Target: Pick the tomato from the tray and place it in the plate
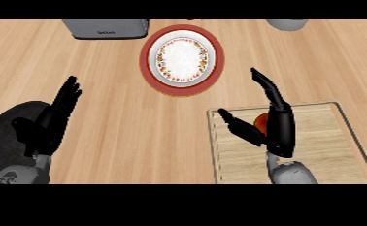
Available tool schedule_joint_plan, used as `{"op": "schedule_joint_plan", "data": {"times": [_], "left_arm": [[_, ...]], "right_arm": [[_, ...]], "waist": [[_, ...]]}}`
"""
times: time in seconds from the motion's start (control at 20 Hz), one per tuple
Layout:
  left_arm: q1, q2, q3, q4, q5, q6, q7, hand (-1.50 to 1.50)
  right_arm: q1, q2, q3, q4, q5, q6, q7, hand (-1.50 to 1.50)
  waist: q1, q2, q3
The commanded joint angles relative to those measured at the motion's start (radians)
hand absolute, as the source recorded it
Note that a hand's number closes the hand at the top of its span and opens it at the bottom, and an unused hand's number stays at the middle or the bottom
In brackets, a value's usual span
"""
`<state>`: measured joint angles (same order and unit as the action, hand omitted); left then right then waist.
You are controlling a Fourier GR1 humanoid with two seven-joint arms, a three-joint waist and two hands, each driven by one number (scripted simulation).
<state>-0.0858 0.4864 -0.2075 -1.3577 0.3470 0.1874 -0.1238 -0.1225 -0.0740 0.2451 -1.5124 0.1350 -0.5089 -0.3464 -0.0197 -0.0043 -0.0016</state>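
1. Wooden counter (108,74): the work surface, w/ everything on it. Judging progress: early. Tomato not yet in the plate; pick, carry and set-down all look left to do.
2. Wooden tray (323,137), lower right: tomato is on it, near its left part, so no lift yet as far as I can tell.
3. Plate (182,60), red rim, patterned white centre, up-centre on counter, well apart from tray. Nothing in it.
4. Right hand (276,123): over the tray, fingers straight and pointing up-left, thumb spread wide to the left. Tomato sits in the gap betw. thumb and fingers, partly hidden; hand not closed on it. Contact: can't tell.
5. Left hand (50,118): lower left, fingers straight, resting, holds nothing.
6. Toaster (106,28), grey, top left, just beside plate. Grey object (287,24) at top right edge, cut off; can't name it.
7. Tomato (262,121): small, red-orange. Path tray → plate looks unobstructed; toaster is off that line.
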Motion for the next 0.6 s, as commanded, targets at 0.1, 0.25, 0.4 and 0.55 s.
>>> {"op": "schedule_joint_plan", "data": {"times": [0.1,0.25,0.4,0.55], "left_arm": [[0.005,-0.043,-0.019,0.045,-0.055,0.001,-0.049,0.00],[0.037,-0.025,0.019,0.013,-0.028,-0.059,-0.044,0.00],[0.014,-0.069,0.002,0.038,-0.061,-0.006,-0.050,0.00],[0.049,-0.051,-0.008,-0.026,-0.068,-0.009,-0.025,0.00]], "right_arm": [[0.275,0.048,0.058,-0.065,0.122,-0.186,-0.193,-1.50],[0.327,-0.026,-0.003,-0.208,0.088,-0.158,-0.131,-1.50],[0.445,-0.056,0.071,-0.267,0.267,-0.230,0.017,-1.50],[0.506,-0.142,0.053,-0.335,0.361,-0.182,0.187,-1.50]], "waist": [[0.002,0.002,0.001],[0.012,0.002,0.002],[0.005,0.002,0.000],[0.013,0.000,-0.001]]}}
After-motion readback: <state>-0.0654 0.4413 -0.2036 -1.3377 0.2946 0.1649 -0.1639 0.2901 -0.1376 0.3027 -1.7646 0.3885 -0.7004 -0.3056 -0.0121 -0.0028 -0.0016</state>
